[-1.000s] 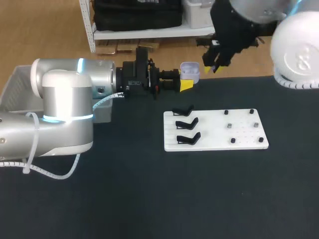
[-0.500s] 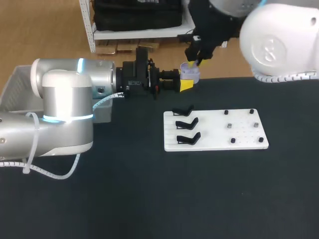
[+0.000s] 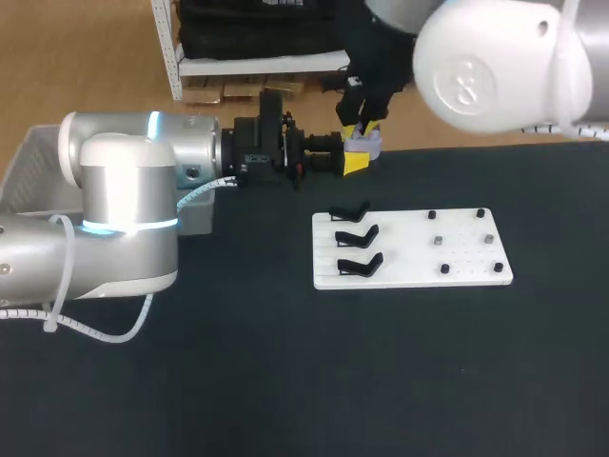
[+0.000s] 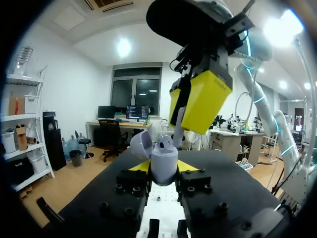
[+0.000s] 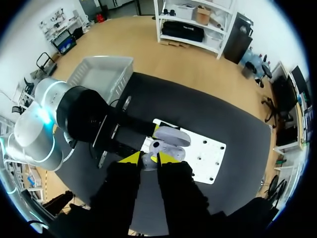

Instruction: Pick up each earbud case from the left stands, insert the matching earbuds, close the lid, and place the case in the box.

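Over the matte black desk [image 3: 285,381] and the flat white pegged board [image 3: 457,271] at centre right, the left hand [image 3: 354,163] sits in the upper middle of the frame. It is clamped on the smooth, rounded lavender earbud case [image 3: 367,145], lid flipped up. The right hand [image 3: 356,127] hangs directly above, and it grips an earbud. Best to come straight down and seat gently, because that glossy shell looks slippery, with a small white earbud [image 4: 165,144] showing at the case's mouth.
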### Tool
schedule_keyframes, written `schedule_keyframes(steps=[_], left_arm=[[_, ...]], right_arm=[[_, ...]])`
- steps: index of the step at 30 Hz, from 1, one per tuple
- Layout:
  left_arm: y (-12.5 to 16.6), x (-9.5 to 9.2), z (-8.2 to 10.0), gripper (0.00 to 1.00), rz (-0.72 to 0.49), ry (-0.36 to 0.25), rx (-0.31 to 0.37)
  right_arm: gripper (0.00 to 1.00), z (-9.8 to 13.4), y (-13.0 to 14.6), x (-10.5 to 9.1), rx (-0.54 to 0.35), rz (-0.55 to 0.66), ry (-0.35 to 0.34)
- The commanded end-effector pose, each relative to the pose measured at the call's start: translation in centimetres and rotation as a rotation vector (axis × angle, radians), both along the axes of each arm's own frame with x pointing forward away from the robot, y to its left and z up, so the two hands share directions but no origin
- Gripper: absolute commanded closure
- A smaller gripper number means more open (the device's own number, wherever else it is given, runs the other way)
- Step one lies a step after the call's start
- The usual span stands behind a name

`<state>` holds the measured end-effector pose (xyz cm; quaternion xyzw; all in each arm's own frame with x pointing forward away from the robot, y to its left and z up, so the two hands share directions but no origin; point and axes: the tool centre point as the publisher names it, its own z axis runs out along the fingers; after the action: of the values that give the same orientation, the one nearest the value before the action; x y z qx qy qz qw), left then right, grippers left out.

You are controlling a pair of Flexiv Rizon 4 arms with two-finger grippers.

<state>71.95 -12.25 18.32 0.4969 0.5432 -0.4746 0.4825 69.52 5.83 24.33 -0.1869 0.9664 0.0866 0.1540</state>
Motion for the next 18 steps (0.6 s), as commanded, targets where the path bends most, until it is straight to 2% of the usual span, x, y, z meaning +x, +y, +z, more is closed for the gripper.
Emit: schedule_keyframes(steps=[1,18], left_arm=[[0.00,-0.17,-0.11,1.00,0.007,-0.005,-0.006],[0.00,-0.17,-0.11,1.00,0.007,-0.005,-0.006]], right_arm=[[1.00,-0.08,0.20,0.75,-0.009,0.004,0.023],[1.00,-0.60,-0.18,1.58,-0.033,-0.007,0.028]])
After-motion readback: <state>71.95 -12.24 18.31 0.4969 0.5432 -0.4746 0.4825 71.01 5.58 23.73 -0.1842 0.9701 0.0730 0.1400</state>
